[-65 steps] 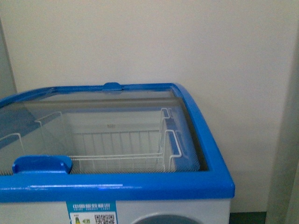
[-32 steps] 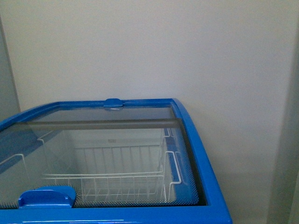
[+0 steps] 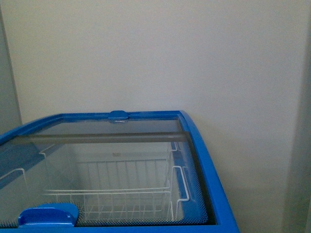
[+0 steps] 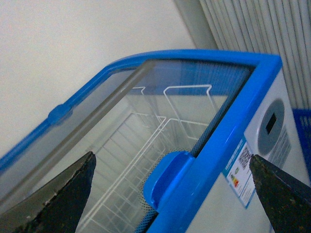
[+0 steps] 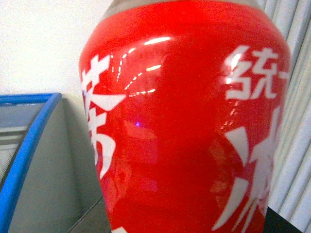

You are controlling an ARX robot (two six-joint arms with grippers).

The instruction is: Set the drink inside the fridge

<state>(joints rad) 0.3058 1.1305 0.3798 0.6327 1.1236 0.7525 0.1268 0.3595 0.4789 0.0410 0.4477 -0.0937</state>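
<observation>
Over the last second the front view has climbed. The front rim and the printed sticker on the fridge have slid out of the bottom of the picture, more bare wall shows above it, and the camera now looks down through the glass lid onto the wire basket. Nothing on the fridge itself has shifted. The blue handle is still at the front left corner and the glass still covers the basket, so I judge the robot has only settled into position and the lid remains to be opened. The left gripper hangs just off the front edge near that handle, its fingers spread wide with nothing between them, which looks like readiness to slide the lid back. The drink fills the right wrist view, its red label close to the lens, out beyond the right edge of the fridge with the blue rim beside it. The right gripper barely shows its fingers, yet the bottle sits in the air with nothing under it, so I take it as pinched there. It cannot go in until the glass moves.
</observation>
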